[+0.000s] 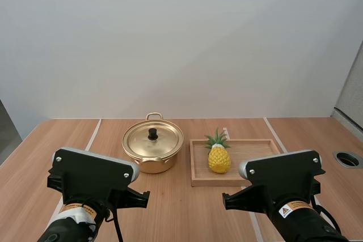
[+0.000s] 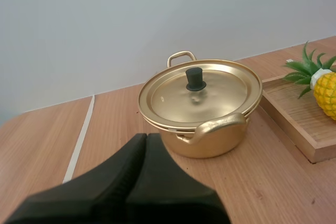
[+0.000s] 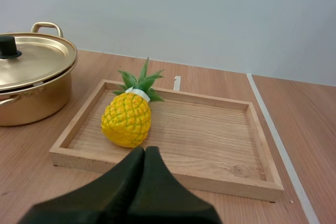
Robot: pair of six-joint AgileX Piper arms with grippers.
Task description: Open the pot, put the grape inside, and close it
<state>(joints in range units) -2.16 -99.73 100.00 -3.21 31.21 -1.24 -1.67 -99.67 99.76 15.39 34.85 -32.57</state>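
Wooden counter (image 1: pixel 181 213) carries a gold pot (image 1: pixel 152 165) with its lid (image 1: pixel 153 140) on, beside a wooden tray (image 1: pixel 249 150). A pineapple (image 1: pixel 219 158) lies in the tray's pot-side end. The left end effector (image 2: pixel 146 139) near the pot and the right end effector (image 3: pixel 145 151) near the pineapple are both clenched on nothing.

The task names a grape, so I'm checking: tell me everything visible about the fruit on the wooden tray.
It is a pineapple, not a grape: yellow criss-cross skin, green leafy crown, pale ring at the crown's base, toy-like plastic look. It seems to lie tilted, crown toward the far rim, in the wooden tray at the end nearest the pot. Only the tray touches it.
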